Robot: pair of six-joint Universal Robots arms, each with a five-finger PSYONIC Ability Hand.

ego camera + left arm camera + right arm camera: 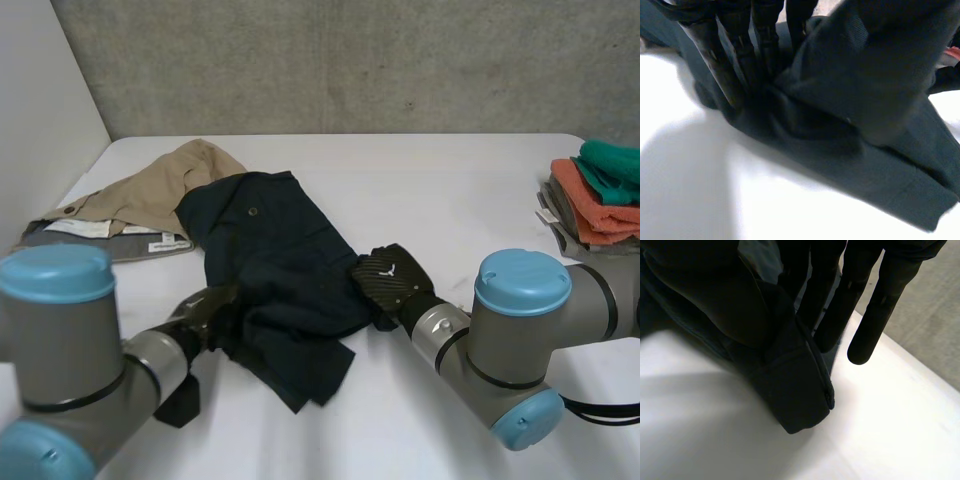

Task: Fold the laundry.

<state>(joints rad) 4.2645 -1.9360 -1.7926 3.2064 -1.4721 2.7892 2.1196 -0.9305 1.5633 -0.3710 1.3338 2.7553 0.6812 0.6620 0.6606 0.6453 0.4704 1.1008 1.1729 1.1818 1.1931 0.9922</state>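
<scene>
Lying crumpled far left on white surface (440, 190): tan trousers (150, 190). Pinching near-left edge of dark navy garment (275, 250), spread mid-surface: left hand (205, 315), fingers (720, 65) dug into a bunched fold. Clamping its right edge between thumb and fingers: right hand (390, 280). Far right, folded stack (595, 200).

The head camera sits high up and looks down on the whole white table (450, 190). Each wrist camera looks from very close at the dark cloth (275, 250), which all three views share.
</scene>
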